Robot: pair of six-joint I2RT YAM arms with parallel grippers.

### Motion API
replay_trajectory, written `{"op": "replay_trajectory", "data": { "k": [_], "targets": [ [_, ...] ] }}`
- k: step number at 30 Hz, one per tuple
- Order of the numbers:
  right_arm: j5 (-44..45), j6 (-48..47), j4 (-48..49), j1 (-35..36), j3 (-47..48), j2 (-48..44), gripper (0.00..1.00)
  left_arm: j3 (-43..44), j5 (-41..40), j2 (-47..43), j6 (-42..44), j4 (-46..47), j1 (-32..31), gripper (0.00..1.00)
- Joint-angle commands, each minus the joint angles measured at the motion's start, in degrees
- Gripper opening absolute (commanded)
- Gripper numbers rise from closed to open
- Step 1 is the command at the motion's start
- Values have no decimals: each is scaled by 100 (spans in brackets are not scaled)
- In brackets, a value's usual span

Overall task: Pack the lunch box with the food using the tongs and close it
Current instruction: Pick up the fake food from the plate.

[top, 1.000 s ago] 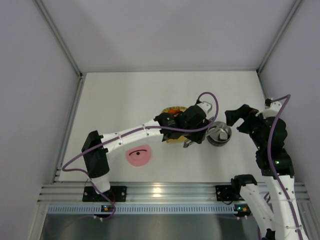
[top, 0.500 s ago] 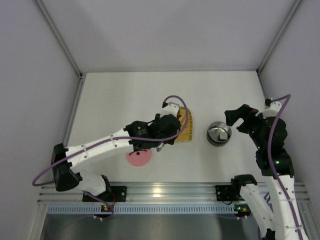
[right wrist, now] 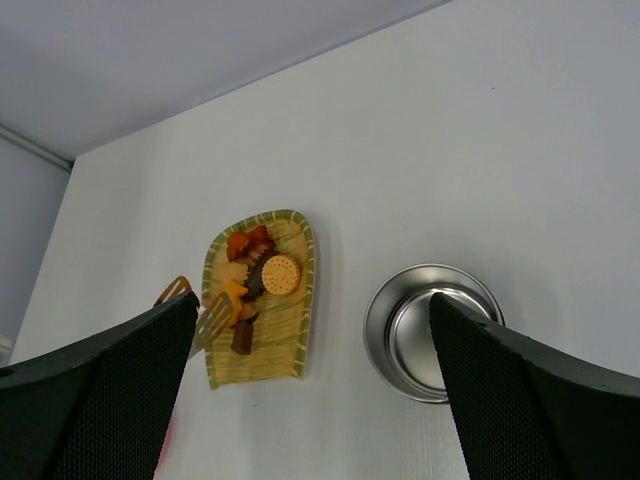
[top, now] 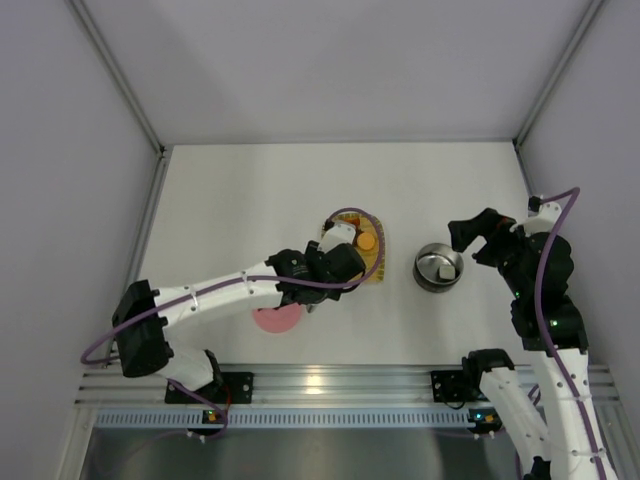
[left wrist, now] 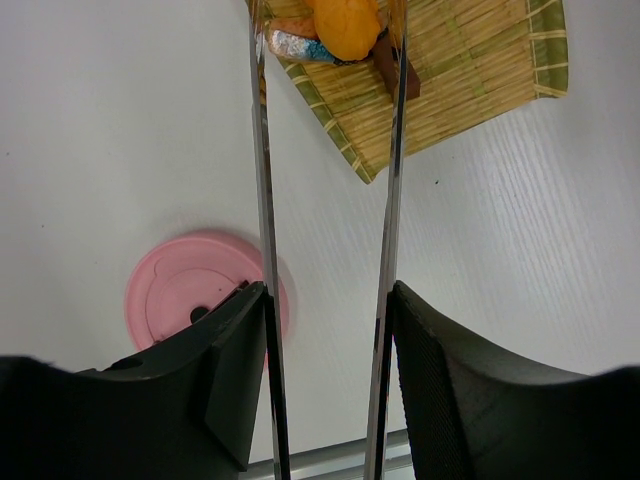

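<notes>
My left gripper (left wrist: 325, 335) clamps the tongs (left wrist: 262, 200), their 2 arms parted and running straight ahead to flank the orange food (left wrist: 345, 25) on the woven tray (left wrist: 470, 70). The lunch box (top: 438, 268) stands right of the tray, nearer my wide-open right gripper (right wrist: 315, 400). The top view barely shows the tongs; the left wrist view shows them plainly.

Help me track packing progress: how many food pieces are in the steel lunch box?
1: a white chunk lies inside the lunch box, right of the woven tray. The bowl's wall may hide more.
</notes>
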Motion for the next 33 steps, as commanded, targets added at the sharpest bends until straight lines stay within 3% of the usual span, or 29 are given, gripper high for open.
{"op": "replay_trajectory", "data": {
  "k": [1, 15, 29, 33],
  "targets": [
    [-23, 20, 155, -58, 147, 18, 97, -17, -49, 57, -57, 148, 30, 55],
    [21, -42, 120, -58, 209, 36, 97, 71, 312, 356, 154, 465, 224, 53],
    [56, -42, 76, -58, 191, -8, 97, 238, 391, 93, 224, 368, 277, 36],
    [108, -68, 67, -67, 209, -8, 97, 536, 513, -48, 364, 280, 277, 36]
  ]
}}
